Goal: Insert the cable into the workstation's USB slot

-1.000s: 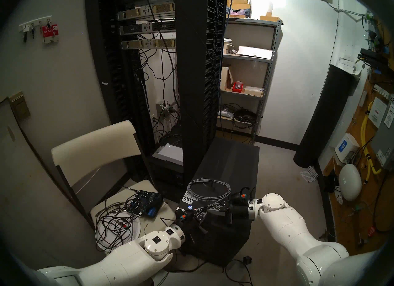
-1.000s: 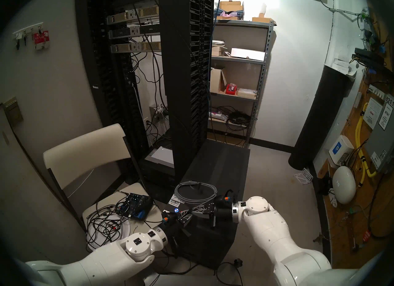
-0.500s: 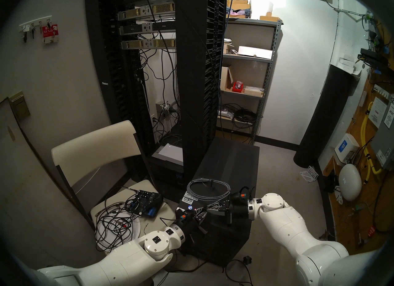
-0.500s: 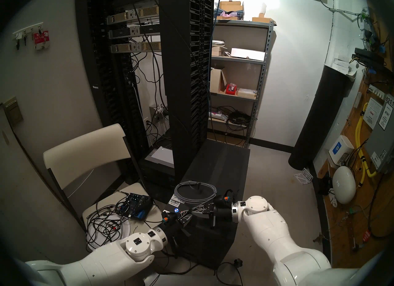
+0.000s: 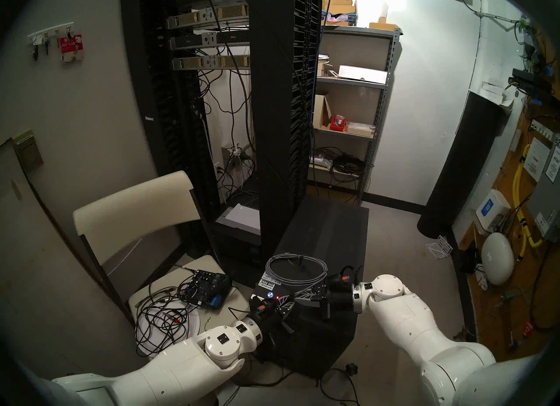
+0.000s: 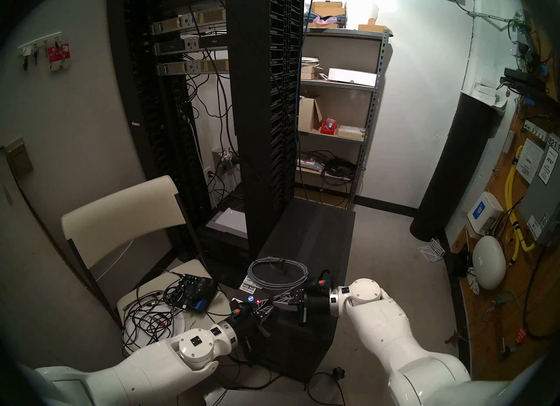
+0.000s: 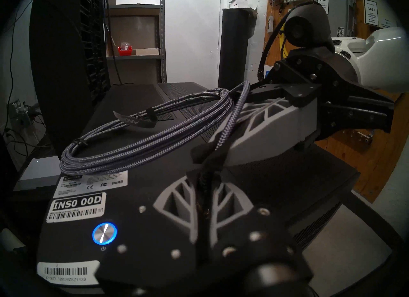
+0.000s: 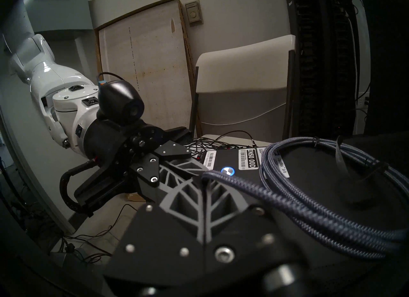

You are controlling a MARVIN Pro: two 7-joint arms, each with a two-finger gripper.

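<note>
- Grey braided cable [image 5: 296,269] lies coiled on the front part of the black workstation [image 5: 330,232], its loop beside the white barcode sticker [image 5: 266,283]; one strand leaves the coil at about 5 o'clock and runs into both end effectors.
- Left end effector [image 7: 204,179] is closed on the cable: in the left wrist view the braided strand passes down between its grey fingers [image 7: 177,199] toward the plug end, which is too dark to make out.
- Right end effector [image 8: 204,180] is likewise closed, pinching the same strand just beyond the left one; the two meet tip to tip over the workstation's front edge, at about 3 o'clock from the lit blue power button [image 7: 104,233].
- Compared with a second ago, a small red light [image 5: 278,297] now glows by the left end effector's tips, brighter than before.
- Otherwise nothing has shifted: coil, both arms and the audio box [image 5: 209,287] on the chair [image 5: 136,214] sit as they did.
</note>
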